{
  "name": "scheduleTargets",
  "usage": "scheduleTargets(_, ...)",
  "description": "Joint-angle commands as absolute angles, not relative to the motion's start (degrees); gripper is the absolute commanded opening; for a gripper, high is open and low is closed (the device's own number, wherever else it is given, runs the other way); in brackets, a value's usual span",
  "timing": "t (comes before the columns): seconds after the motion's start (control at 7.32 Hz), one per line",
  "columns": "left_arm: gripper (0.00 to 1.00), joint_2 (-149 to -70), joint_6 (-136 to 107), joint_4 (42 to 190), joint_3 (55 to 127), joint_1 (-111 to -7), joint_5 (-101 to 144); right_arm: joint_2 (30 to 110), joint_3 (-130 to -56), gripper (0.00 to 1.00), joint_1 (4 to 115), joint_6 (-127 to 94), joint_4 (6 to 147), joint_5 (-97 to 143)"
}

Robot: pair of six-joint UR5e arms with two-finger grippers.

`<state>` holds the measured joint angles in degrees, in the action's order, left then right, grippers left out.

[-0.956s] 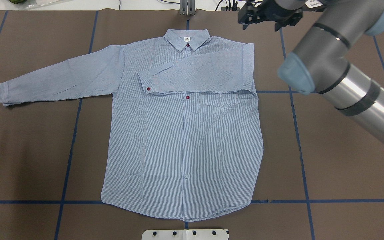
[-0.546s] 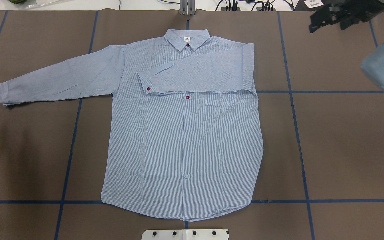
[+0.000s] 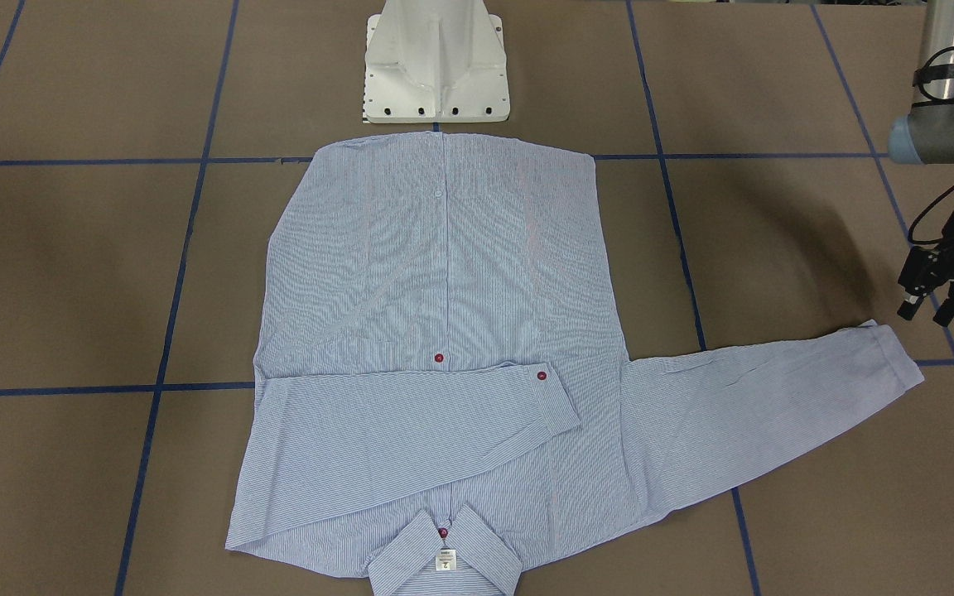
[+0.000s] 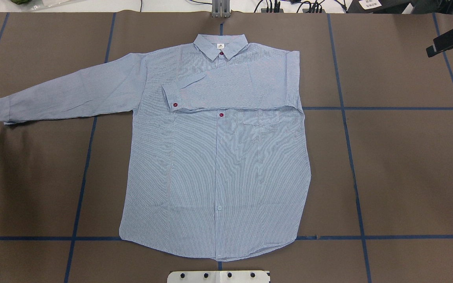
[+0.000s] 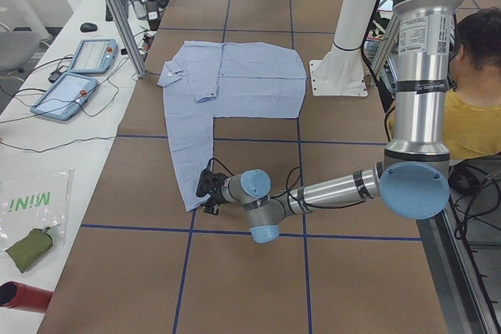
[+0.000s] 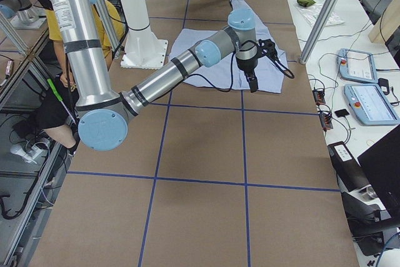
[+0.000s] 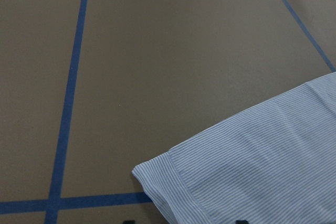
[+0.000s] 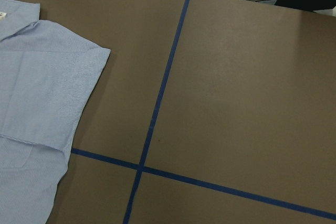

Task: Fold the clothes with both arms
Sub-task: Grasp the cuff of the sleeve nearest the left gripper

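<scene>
The clothes, one light blue striped shirt (image 4: 218, 165), lie flat and face up on the brown table, collar (image 4: 220, 45) at the far side. One sleeve (image 4: 230, 90) is folded across the chest. The other sleeve (image 3: 775, 397) stretches out sideways. My left gripper (image 3: 924, 314) hangs open and empty just beyond that sleeve's cuff (image 3: 891, 352); the left wrist view shows the cuff (image 7: 210, 192) close below. Only a black part of my right gripper (image 4: 450, 39) shows at the far right edge, well off the shirt, and I cannot tell its state.
The white pedestal base (image 3: 436, 66) stands at the shirt's hem side. Blue tape lines (image 4: 344, 108) cross the brown table cover. A side bench with control tablets (image 5: 78, 76) runs along the far edge. A person in a yellow top (image 5: 473, 115) sits behind the robot.
My right arm has swung away to the right, leaving the overhead view except for a gripper part at the edge. A bit of the left gripper has appeared by the outstretched cuff.
</scene>
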<state>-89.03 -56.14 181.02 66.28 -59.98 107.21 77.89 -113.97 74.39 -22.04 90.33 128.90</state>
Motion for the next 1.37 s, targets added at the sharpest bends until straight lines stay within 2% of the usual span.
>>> scheduleTargets(0.0,0.54,-90.17,-60.29,181.85,64.78,-56.52,105.73,78.31,-114.08,1.0,74.71,-21.71,90.35,128.94)
scheduleTargets(0.68,0.5,-91.05,-59.77,181.85,62.84,-56.16,105.56,79.1,-114.43,1.0,74.71,-21.8,90.26,128.5)
scheduleTargets(0.82,0.29,-91.05,-59.77,181.85,62.93,-56.16,105.64,79.1,-114.43,1.0,74.71,-21.8,90.26,128.5)
scheduleTargets(0.96,0.0,-91.05,-59.68,181.85,62.84,-56.16,105.64,79.1,-114.52,1.0,74.79,-21.8,90.26,128.5)
scheduleTargets(1.23,0.0,-90.45,-57.76,182.8,64.67,-56.25,106.34,79.1,-114.7,1.0,74.79,-21.88,90.26,128.5)
